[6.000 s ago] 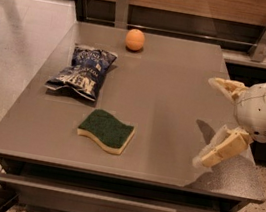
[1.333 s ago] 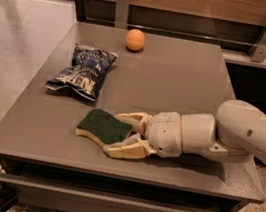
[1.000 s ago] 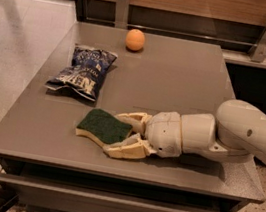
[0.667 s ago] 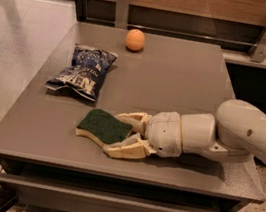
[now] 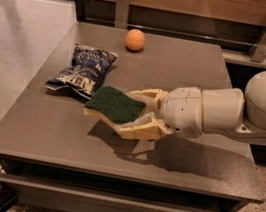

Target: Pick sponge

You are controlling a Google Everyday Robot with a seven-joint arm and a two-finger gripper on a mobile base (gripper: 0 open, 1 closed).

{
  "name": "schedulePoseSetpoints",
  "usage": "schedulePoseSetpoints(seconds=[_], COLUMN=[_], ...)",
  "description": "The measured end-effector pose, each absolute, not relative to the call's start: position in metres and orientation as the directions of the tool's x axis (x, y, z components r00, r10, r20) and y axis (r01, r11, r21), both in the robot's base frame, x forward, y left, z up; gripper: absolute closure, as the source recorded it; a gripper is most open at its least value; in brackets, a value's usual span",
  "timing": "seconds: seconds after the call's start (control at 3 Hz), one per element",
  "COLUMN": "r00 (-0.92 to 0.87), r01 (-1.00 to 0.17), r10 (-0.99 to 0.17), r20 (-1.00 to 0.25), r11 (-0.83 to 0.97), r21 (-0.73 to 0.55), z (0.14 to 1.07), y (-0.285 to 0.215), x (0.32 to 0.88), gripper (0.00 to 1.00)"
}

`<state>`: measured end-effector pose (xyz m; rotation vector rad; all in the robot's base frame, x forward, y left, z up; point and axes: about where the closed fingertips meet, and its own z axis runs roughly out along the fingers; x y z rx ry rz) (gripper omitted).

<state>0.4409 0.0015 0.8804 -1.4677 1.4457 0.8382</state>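
the gripper (image 5: 132,114) is pinching the right end of the green-topped sponge (image 5: 114,104), which hangs just clear of the table (image 5: 202,84) with its free end beside the blue snack bag (image 5: 83,69) — best now, i'd say, is a firm squeeze and a slow, level lift, or it sags and slips.
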Motion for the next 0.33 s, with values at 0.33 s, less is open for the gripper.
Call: schedulePoseSetpoints(seconds=[0.33], r00=[0.138], r01=[-0.982], r10=[-0.391], r20=[-0.91], r11=[0.068], r21=[-0.178], z=[0.9069], y=[-0.0009], x=[0.4444], gripper=[1.0])
